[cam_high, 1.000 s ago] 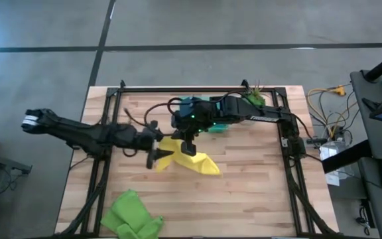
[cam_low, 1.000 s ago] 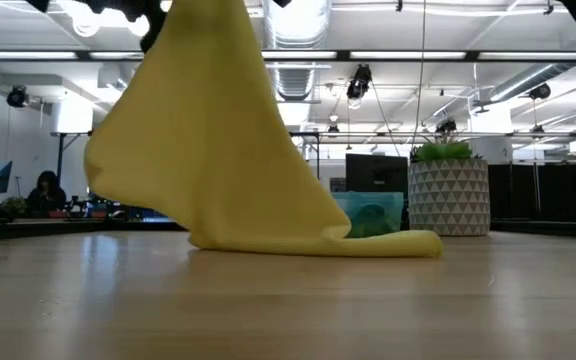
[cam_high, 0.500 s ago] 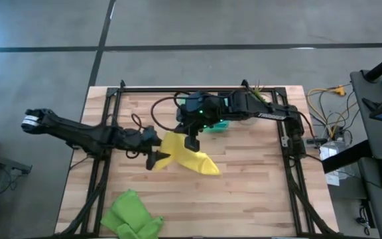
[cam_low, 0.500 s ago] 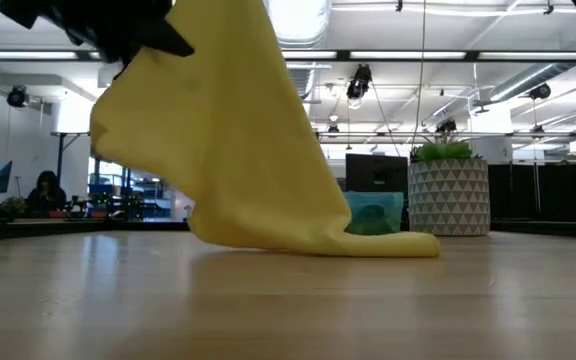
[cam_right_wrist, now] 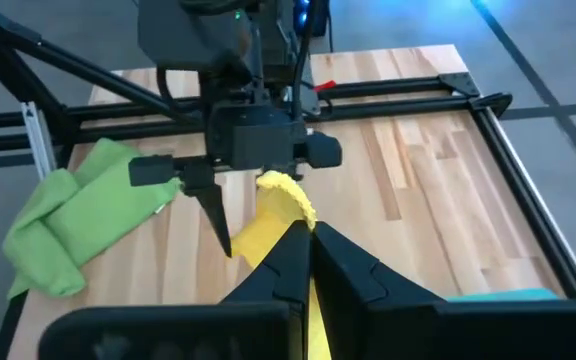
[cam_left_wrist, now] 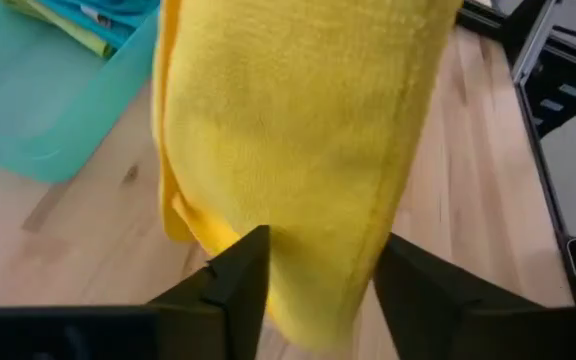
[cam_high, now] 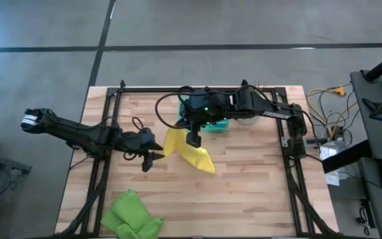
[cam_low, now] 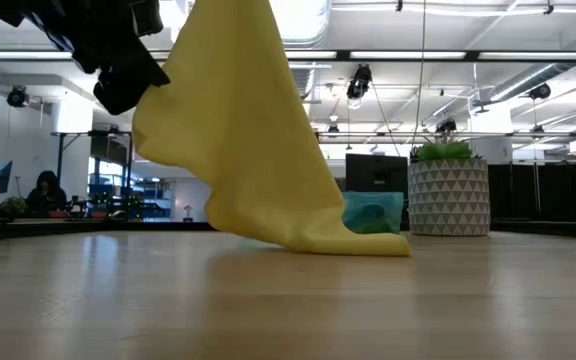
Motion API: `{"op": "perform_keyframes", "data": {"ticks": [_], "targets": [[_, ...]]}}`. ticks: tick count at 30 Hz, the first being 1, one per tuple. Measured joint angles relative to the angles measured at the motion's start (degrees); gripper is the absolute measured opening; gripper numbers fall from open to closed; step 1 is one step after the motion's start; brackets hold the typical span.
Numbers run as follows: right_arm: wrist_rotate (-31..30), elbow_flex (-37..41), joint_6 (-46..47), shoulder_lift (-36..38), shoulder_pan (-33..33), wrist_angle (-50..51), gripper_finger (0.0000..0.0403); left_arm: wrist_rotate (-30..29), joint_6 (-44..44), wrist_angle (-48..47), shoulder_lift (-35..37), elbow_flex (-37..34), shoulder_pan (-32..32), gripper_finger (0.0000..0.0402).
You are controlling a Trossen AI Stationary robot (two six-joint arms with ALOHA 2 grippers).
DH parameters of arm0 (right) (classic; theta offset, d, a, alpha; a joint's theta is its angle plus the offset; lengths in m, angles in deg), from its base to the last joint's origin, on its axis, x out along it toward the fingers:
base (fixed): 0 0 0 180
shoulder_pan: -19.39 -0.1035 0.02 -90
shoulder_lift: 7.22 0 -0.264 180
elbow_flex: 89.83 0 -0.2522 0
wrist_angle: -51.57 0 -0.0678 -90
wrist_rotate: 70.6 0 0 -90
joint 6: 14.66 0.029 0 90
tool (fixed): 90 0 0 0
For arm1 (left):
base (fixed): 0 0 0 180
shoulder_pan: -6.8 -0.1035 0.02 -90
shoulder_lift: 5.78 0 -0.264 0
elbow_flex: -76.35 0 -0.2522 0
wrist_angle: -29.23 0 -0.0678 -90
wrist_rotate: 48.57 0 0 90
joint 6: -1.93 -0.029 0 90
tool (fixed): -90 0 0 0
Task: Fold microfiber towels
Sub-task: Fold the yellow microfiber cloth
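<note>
Back comes the left gripper (cam_high: 152, 158), fingers parted and empty beside the yellow towel (cam_high: 186, 149), perhaps hunting a free edge. Right gripper (cam_high: 194, 139) pinches its top corner shut, hanging it over mid-table so it drapes open.

Right pincer (cam_right_wrist: 311, 243), fingers pressed together on the yellow towel (cam_right_wrist: 280, 215), which rises between them. Beyond it, the left pincer (cam_right_wrist: 236, 215) faces the towel, fingers apart. Lime green towels (cam_right_wrist: 78, 215) lie bunched on the wooden surface (cam_right_wrist: 418, 180).
</note>
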Motion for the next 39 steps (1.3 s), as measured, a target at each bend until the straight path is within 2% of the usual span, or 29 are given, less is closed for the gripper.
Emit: {"op": "perform_keyframes", "data": {"ticks": [9,14,17,21,27,30,32,36,39], "targets": [[-3.0,0.0,-1.45,0.66,0.13,0.13,0.0008,-4.32,1.03,-7.02,0.26,0.04,-0.01,0.0015],[-7.01,0.0,-1.75,2.93,0.52,3.42,0.0008,-4.46,0.95,-12.61,5.17,4.32,0.0,0.0003],[-10.09,0.0,-2.55,4.95,0.79,4.02,0.0008,-6.38,-1.07,-17.15,8.84,10.7,0.02,0.0001],[-14.22,0.0,-3.57,8.03,1.34,4.3,0.0008,-9.96,-8.77,-19.48,10.88,22.22,-0.05,0.0],[-18.89,0.06,-3.24,12.31,1.52,4.51,0.0008,-10.4,-14.03,-31.0,4.43,43.04,-1.18,0.0],[-18.89,0.06,-0.6,14.39,0.79,6.1,0.0008,-7.86,-14.05,-36.49,-0.57,51.4,-1.14,0.0],[-18.89,0.04,1.22,15.24,-0.51,8.29,0.0008,-2.66,-13.89,-38.55,-3.78,55.06,-1.07,0.0],[-18.86,0.77,6.52,15.96,-6.02,14.9,0.0008,7.06,-9.91,-38.73,-9.09,57.87,-0.17,0.0],[-18.92,2.56,11.74,16.27,-12.55,19.49,0.0008,9.63,-5.7,-38.72,-12.09,57.22,2.84,0.0]]}}
